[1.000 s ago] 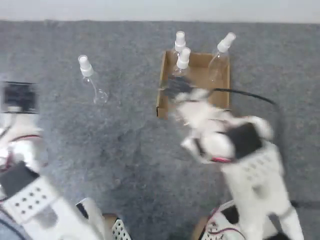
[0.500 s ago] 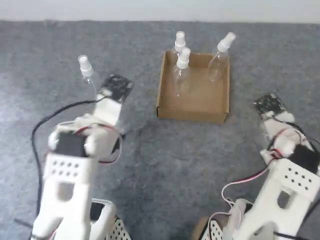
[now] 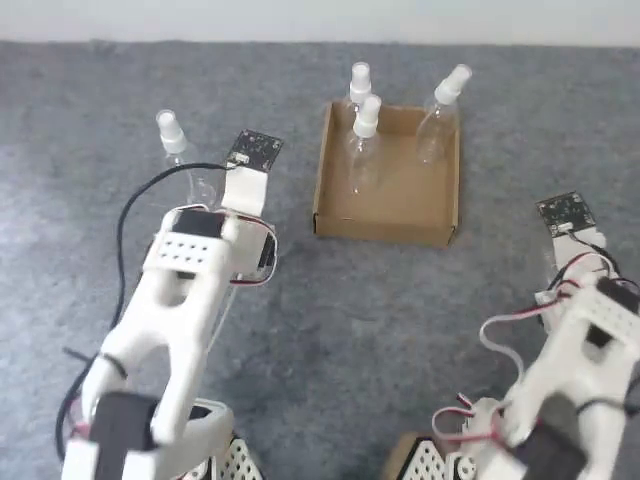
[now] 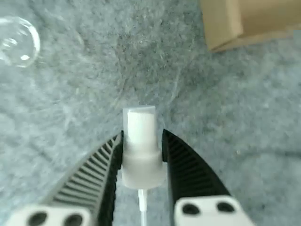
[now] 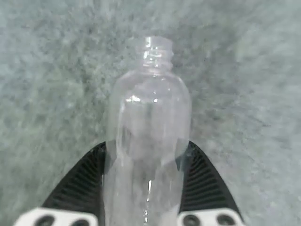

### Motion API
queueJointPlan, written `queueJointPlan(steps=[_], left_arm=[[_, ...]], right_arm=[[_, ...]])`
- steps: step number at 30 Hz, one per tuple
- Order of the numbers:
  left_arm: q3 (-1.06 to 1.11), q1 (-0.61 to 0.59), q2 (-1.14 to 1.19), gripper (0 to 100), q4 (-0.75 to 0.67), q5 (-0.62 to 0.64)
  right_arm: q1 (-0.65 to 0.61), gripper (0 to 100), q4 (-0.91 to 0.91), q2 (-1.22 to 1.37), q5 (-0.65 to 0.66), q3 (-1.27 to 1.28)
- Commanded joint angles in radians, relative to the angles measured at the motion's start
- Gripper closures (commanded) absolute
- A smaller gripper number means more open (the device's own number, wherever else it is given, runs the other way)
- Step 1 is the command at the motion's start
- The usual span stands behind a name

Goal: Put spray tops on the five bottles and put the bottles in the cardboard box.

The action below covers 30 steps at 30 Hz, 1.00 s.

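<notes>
In the left wrist view my left gripper (image 4: 141, 137) is shut on a white spray top (image 4: 140, 141) with its dip tube hanging, above grey carpet. A clear bottle's round base (image 4: 18, 41) lies farther off, and the cardboard box (image 4: 235, 21) shows one corner. My right gripper (image 5: 146, 149) is shut on a clear bottle (image 5: 149, 127) whose threaded neck is bare. From above, the left arm (image 3: 200, 250) sits beside a capped bottle (image 3: 180, 160) on the carpet. The box (image 3: 385, 215) holds two capped bottles (image 3: 365, 140) (image 3: 440, 115). A third (image 3: 358, 85) stands at its far edge.
Grey carpet (image 3: 340, 320) covers the table. The right arm (image 3: 590, 330) stands to the right of the box, near the front. A pale wall (image 3: 300, 20) runs along the back edge.
The right arm pulled back from the box to the right side. The left arm swung in from the left front edge to beside the capped bottle on the carpet.
</notes>
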Motion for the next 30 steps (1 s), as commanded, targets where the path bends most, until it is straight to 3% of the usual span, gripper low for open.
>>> queueJointPlan(steps=[1,8,15,21,30], left_arm=[[-0.008,0.025,0.092,96,-0.109,0.026],[-0.012,0.143,0.183,96,-0.126,0.031],[-0.01,0.127,0.19,87,-0.11,0.031],[-0.013,0.123,0.19,86,-0.112,0.025],[-0.015,0.126,0.192,81,-0.114,0.021]], right_arm=[[0.002,99.3,-0.047,0.12,-0.025,-0.114],[0.004,98.8,-0.039,0.292,-0.026,-0.232],[0.005,77.3,-0.036,0.321,-0.018,-0.226],[0.001,78.6,-0.024,0.32,-0.018,-0.249],[-0.036,78.5,0.197,0.331,-0.018,-0.436]])
